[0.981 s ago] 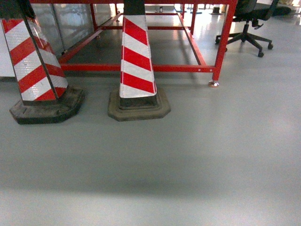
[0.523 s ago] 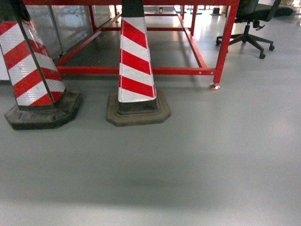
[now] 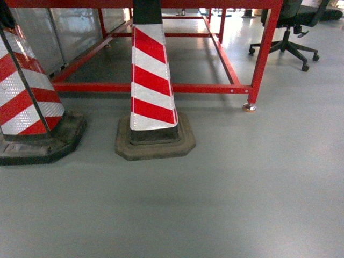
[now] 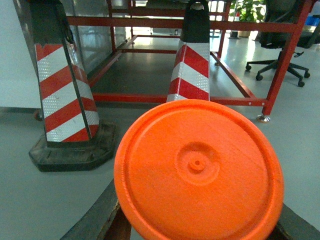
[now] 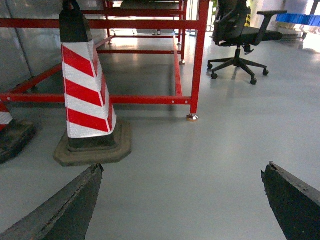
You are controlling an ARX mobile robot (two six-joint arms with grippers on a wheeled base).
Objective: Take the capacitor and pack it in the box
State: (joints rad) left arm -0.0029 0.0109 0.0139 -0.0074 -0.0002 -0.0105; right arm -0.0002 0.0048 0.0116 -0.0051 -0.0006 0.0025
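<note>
An orange round capacitor (image 4: 198, 170), seen end-on with a small hub in its middle, fills the lower left wrist view. My left gripper (image 4: 200, 222) is shut on it, and its dark fingers (image 4: 97, 217) show at both lower edges of the disc. My right gripper (image 5: 184, 170) hangs open over bare grey floor, nothing between its dark fingertips (image 5: 90, 182). Neither gripper shows in the head view. The box is out of view.
Two red-and-white striped cones on black bases stand on the grey floor, one in the middle (image 3: 152, 91) and one at the left (image 3: 24, 102). Behind them is a red steel frame (image 3: 263, 59). A black office chair (image 3: 293, 32) stands at the far right.
The head view has moved forward: both cones and the red frame sit lower and look larger, and the left cone has slid partly off the left edge.
</note>
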